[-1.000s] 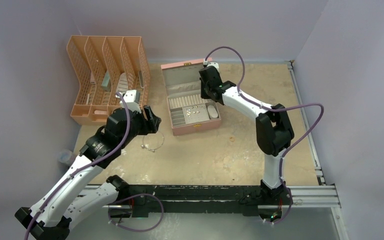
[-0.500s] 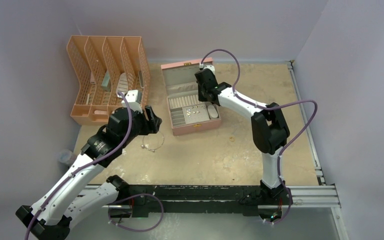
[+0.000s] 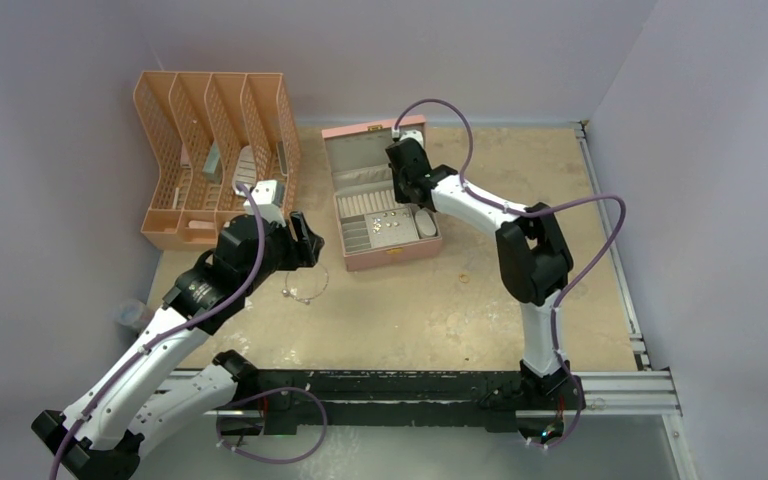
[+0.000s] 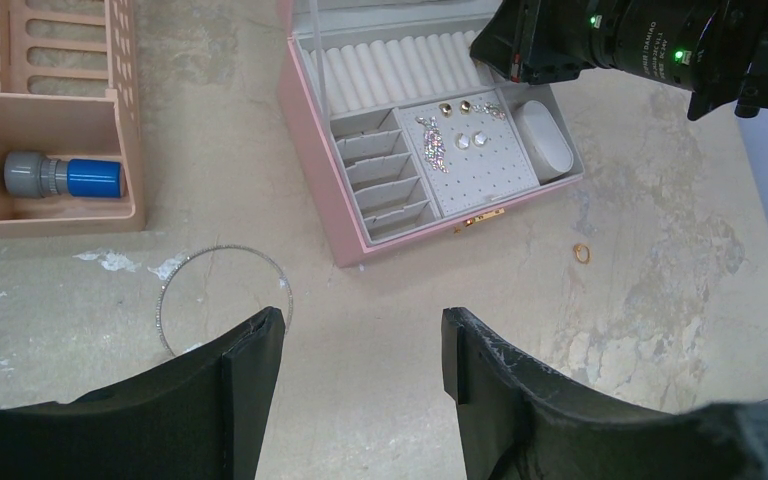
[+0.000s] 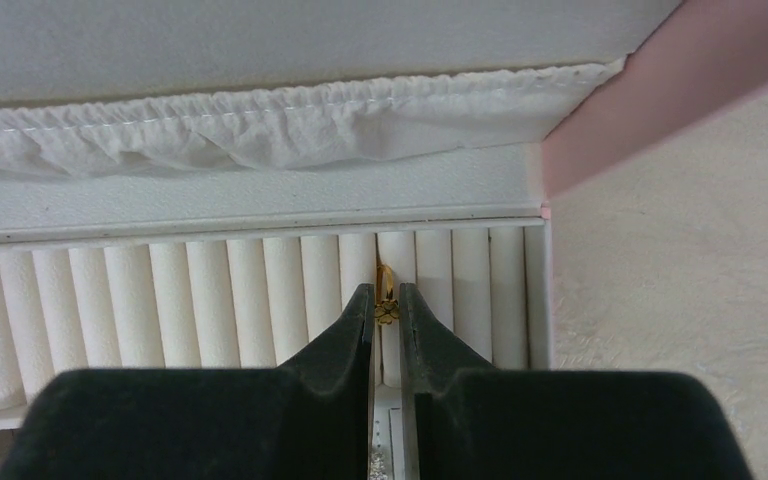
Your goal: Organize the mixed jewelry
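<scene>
Right gripper (image 5: pixel 386 312) pinches a small gold ring (image 5: pixel 386 296), apparently at a slot between the white padded rolls (image 5: pixel 210 300) of the pink jewellery box (image 3: pixel 392 256); off-centre release could leave it perched loose; left gripper (image 4: pixel 360 330) gapes empty near the thin silver bangle (image 4: pixel 222 247).

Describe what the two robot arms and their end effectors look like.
The left arm and right arm have white links with black joints, and a purple cable loops along each. The left end effector and right end effector have two matte black fingers each. In the left wrist view, the right arm's black housing shows green lights and small white lettering.
</scene>
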Controlling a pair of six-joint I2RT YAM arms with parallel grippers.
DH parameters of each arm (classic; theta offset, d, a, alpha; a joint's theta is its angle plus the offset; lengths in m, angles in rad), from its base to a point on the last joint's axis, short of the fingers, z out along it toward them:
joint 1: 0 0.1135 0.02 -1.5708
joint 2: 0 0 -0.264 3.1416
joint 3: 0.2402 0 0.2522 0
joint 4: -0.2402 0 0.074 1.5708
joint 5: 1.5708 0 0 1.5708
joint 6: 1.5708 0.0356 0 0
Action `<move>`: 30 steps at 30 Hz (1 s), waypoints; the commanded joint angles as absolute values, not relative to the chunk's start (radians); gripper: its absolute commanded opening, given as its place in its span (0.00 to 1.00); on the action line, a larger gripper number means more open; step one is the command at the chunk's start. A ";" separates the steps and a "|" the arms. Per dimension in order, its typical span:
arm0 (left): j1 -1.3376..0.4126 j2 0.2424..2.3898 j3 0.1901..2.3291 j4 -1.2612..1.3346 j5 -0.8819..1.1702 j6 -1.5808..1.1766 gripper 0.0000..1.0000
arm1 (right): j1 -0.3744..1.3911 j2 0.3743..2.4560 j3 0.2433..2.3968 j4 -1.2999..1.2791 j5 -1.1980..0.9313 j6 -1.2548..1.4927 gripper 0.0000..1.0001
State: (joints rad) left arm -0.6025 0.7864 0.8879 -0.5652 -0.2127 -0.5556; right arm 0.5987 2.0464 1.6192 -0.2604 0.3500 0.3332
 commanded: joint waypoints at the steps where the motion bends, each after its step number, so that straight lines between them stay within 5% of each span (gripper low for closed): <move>1: -0.598 0.785 0.887 -0.543 -0.207 -0.533 0.59 | 0.600 2.035 1.638 -0.210 0.366 0.264 0.11; 11: -0.597 0.786 0.888 -0.543 -0.208 -0.532 0.59 | 0.601 2.063 1.632 -0.228 0.330 0.266 0.20; 23: -0.597 0.781 0.885 -0.543 -0.207 -0.533 0.59 | 0.600 2.057 1.616 -0.238 0.335 0.295 0.19; 30: -0.597 0.781 0.884 -0.544 -0.207 -0.535 0.58 | 0.601 1.991 1.625 -0.213 0.347 0.320 0.30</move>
State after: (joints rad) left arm -0.6022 0.7879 0.8852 -0.5648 -0.2127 -0.5552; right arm 0.5999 2.0567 1.6154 -0.2306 0.3309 0.2958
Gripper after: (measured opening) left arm 0.586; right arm 0.294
